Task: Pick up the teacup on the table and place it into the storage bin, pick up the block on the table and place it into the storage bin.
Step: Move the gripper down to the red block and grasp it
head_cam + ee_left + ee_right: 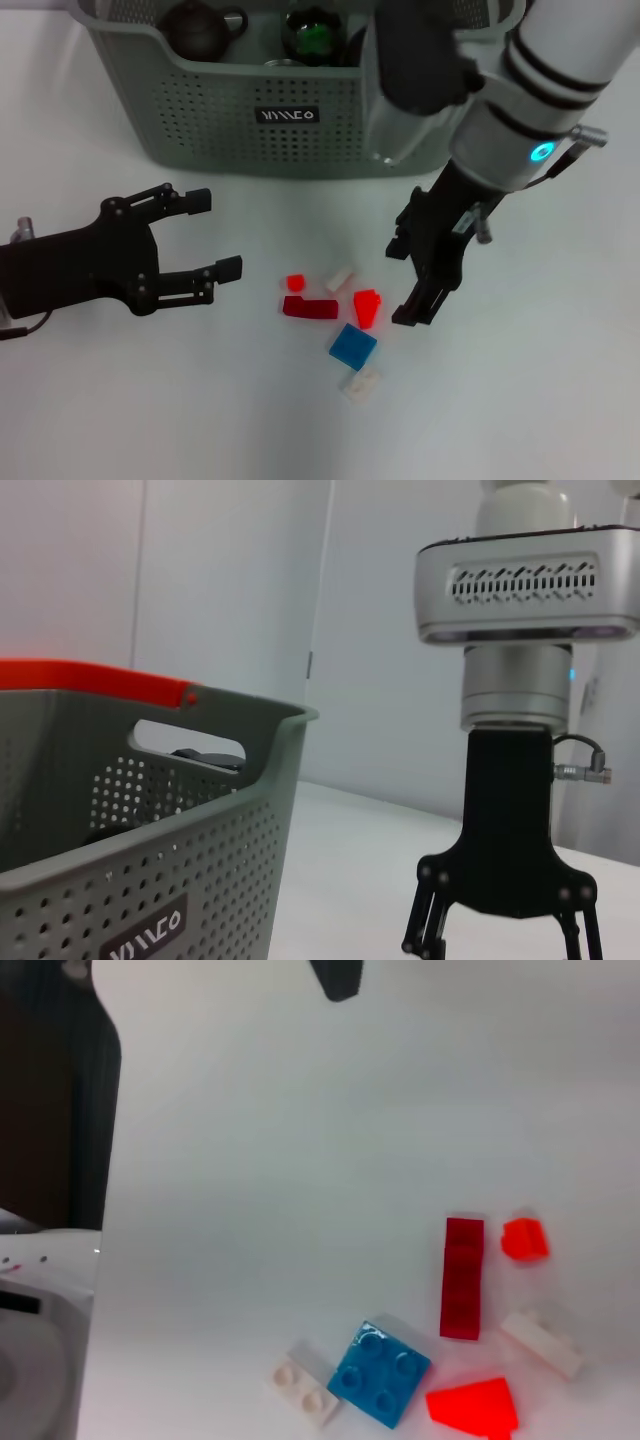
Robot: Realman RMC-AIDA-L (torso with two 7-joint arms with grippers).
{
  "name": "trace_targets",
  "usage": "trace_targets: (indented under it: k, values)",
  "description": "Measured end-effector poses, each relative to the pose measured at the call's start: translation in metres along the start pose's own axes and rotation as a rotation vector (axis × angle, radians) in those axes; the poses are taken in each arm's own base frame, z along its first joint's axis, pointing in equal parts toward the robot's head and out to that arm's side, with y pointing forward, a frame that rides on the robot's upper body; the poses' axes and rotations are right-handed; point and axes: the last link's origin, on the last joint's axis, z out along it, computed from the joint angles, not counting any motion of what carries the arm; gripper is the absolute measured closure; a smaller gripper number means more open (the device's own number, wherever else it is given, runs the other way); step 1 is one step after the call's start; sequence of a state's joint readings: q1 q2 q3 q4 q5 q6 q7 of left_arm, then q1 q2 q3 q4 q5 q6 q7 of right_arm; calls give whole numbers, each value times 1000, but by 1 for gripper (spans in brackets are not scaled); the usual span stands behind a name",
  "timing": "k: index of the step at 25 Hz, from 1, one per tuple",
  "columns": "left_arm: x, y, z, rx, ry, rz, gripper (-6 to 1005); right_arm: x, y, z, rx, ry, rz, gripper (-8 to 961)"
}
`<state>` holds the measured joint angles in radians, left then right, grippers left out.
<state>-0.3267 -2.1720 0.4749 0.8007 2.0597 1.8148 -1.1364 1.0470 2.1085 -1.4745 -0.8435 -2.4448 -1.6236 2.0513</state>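
You have a white table (560, 400) carrying the grey-green storage bin (200, 120) at its far side. Nearer you, a loose cluster of blocks lies on it: a dark red bar (309, 308), small red cube (295, 283), orange-red wedge (368, 307), blue square plate (353, 347) and two white pieces (340, 277) (360, 384).

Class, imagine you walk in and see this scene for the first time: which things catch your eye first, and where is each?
A cluster of small bright blocks, with a blue block among red and white ones, lies mid-table. The open left gripper hovers to their left, and the right gripper hangs just to their right. Behind them stands the grey-green storage bin, already holding a dark teapot.
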Motion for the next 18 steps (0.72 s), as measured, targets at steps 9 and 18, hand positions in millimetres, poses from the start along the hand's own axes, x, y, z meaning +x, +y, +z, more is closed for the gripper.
trace_targets:
  k: [9, 18]
  values:
    - [-2, 0, 0, -4, -11, 4, 126, -8, 4, 23, 28, 52, -30, 76]
    - [-2, 0, 3, -11, -5, -6, 126, -10, 5, 39, 38, 62, -18, 77]
